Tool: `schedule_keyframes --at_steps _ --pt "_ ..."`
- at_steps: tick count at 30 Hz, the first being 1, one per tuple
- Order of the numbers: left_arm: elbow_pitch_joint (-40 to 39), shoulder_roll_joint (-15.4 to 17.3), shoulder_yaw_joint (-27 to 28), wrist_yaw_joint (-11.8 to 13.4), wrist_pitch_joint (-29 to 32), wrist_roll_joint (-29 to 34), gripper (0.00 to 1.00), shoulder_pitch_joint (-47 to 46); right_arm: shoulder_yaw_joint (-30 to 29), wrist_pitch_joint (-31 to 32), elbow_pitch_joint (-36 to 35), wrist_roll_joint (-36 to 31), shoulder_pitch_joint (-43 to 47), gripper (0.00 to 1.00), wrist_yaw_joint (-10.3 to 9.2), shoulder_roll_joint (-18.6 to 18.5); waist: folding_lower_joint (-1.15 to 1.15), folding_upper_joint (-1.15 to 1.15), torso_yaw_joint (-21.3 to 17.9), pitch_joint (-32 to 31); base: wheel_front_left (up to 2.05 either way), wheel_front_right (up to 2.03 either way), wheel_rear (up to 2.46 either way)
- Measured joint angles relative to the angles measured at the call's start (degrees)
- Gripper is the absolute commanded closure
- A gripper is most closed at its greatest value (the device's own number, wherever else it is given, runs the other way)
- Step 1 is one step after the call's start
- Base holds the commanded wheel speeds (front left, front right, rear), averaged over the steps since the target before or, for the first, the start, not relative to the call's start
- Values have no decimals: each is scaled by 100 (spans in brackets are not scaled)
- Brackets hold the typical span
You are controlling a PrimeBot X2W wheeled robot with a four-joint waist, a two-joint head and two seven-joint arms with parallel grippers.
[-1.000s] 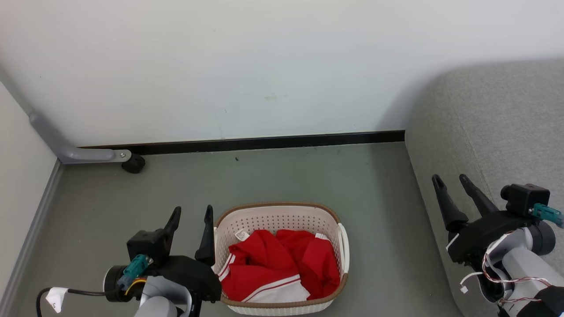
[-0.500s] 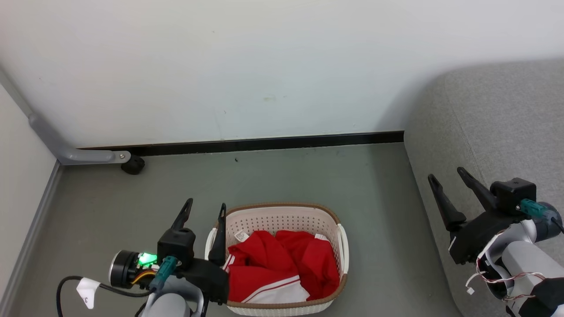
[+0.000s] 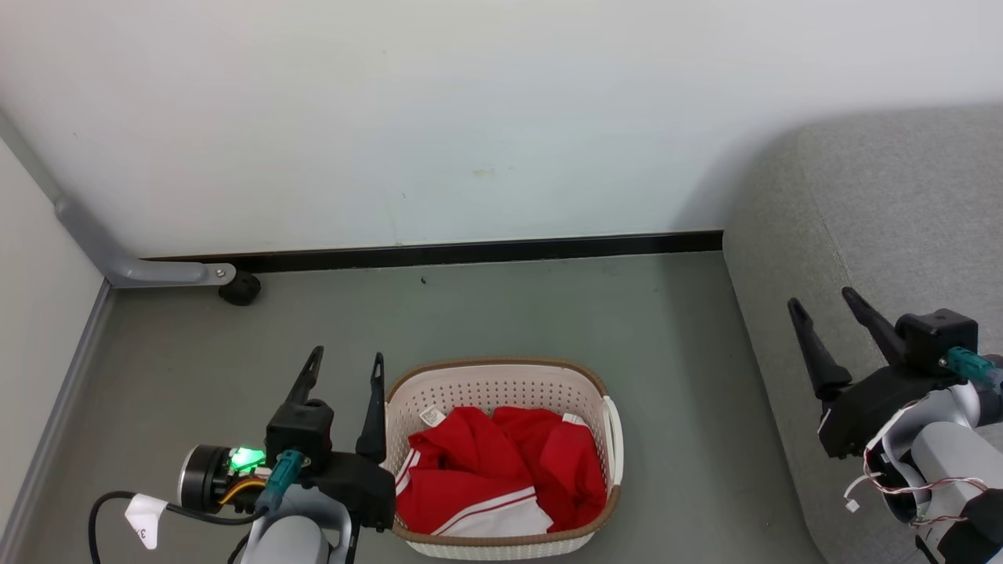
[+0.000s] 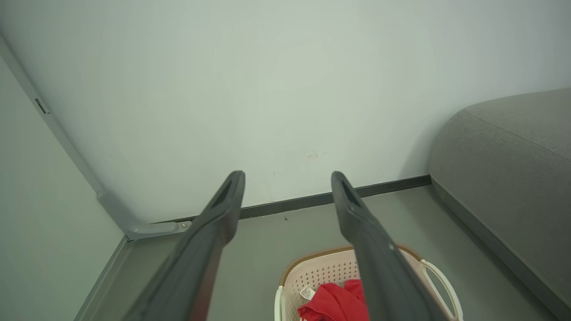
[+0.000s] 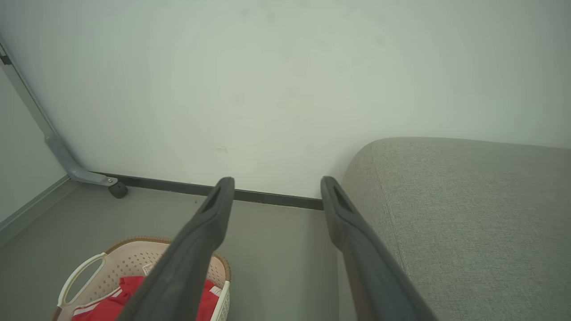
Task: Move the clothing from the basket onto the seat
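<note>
Red clothing (image 3: 501, 478) with white trim lies bunched inside the cream basket (image 3: 501, 380) on the grey floor; it also peeks into the left wrist view as clothing (image 4: 334, 305) in the basket (image 4: 321, 272) and into the right wrist view as clothing (image 5: 129, 298) in the basket (image 5: 134, 256). My left gripper (image 3: 347, 362) stands open just left of the basket's rim, fingers spread, holding nothing (image 4: 287, 178). My right gripper (image 3: 824, 301) is open over the front edge of the grey seat (image 3: 901, 204), empty (image 5: 276, 183). The seat (image 5: 468, 214) lies to the basket's right.
A white wall with a black baseboard (image 3: 470, 252) runs behind the basket. A grey metal leg with a black caster (image 3: 239, 290) stands at the back left. A side wall (image 3: 39, 313) borders the left. Open floor separates basket and seat.
My left gripper rose and shifted beside the basket's left rim; its wrist rolled, showing a green light. My right gripper shifted and turned slightly. The camera shifted a little.
</note>
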Motion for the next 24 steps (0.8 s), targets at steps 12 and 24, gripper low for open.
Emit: schedule_keyframes --at_steps 12,24 --pt "197 -80 386 142 0 -32 0 8 -328 0 36 -24 9 0 -252 -14 0 0 19 46 0 0 0" --pt "52 -178 151 144 0 113 0 118 -646 -1 -550 -75 63 0 -201 -172 0 0 18 428 0 0 0"
